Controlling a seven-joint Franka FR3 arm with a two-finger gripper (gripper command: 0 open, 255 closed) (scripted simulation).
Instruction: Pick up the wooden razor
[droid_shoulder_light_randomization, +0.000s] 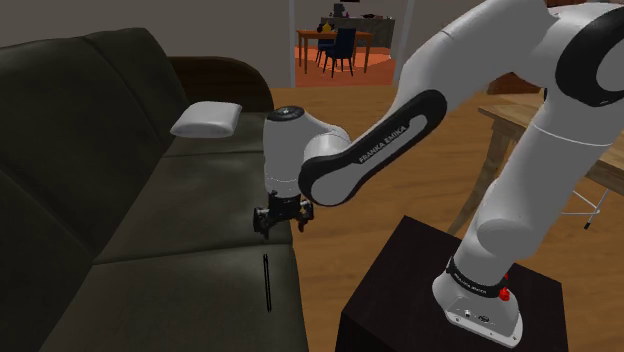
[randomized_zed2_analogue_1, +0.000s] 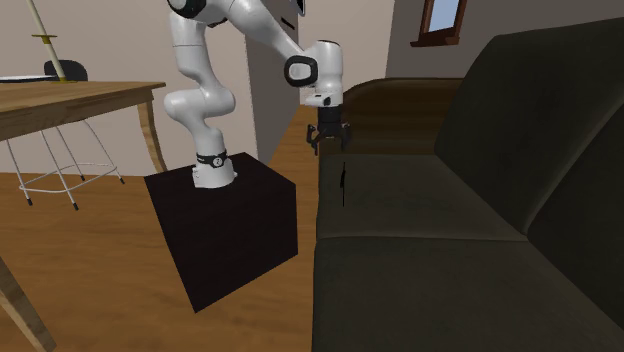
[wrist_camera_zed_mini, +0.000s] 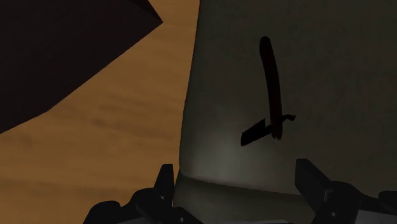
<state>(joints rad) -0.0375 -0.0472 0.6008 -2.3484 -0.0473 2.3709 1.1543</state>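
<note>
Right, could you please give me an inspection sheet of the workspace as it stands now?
Surface: dark sofa seat, level.
Job's things: razor, dark and thin, lies flat near the seat's front edge, not grasped.
Clutter: white pillow farther along the seat, against the backrest.
Grippers: gripper hovers above the seat short of the razor, jaws apart, holding nothing.
Cables: nothing seen.
Surroundings: dark stand on a wooden floor; wooden table nearby.
</note>
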